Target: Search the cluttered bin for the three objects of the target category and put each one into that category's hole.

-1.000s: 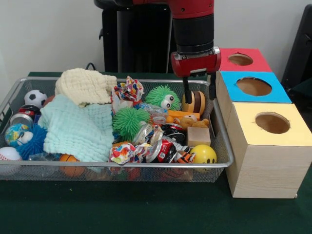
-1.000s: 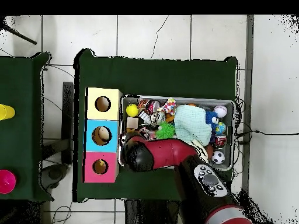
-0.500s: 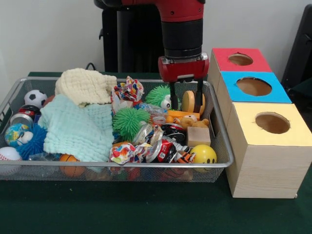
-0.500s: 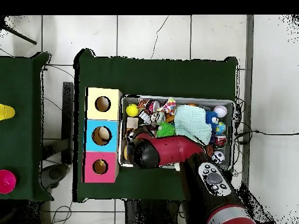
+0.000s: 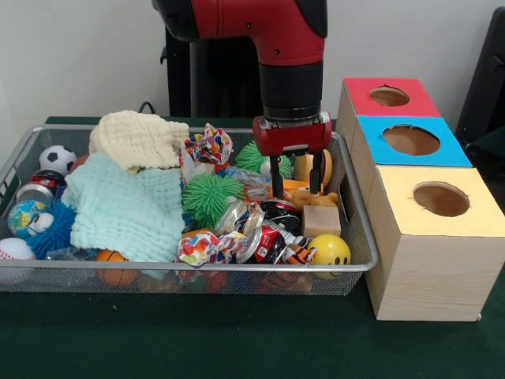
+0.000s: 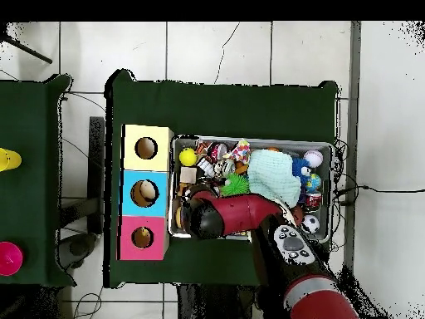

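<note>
The silver wire-mesh bin [image 5: 197, 267] is full of mixed toys and also shows in the overhead view [image 6: 325, 146]. My gripper [image 5: 295, 183] is open and lowered into the bin's right end. Its fingers [image 5: 274, 175] stand on either side of an orange-yellow soft thing [image 5: 293, 188]; I cannot tell whether that is the duck. A small tan-brown teddy bear [image 5: 308, 198] lies just in front of the gripper, apart from the fingers. In the overhead view the arm's wrist [image 6: 199, 218] hides the gripper.
Three boxes with round holes stand right of the bin: red [image 5: 387, 99], blue [image 5: 410, 142], yellow [image 5: 438, 201]. Cloths [image 5: 126, 205], green spiky balls [image 5: 209, 193], a striped round toy [image 5: 322, 164], a wooden block [image 5: 321, 219] and a yellow smiley ball [image 5: 330, 249] crowd the bin.
The gripper has moved from beside the red box leftward and down into the bin, over the orange-yellow thing. It stays open and empty.
</note>
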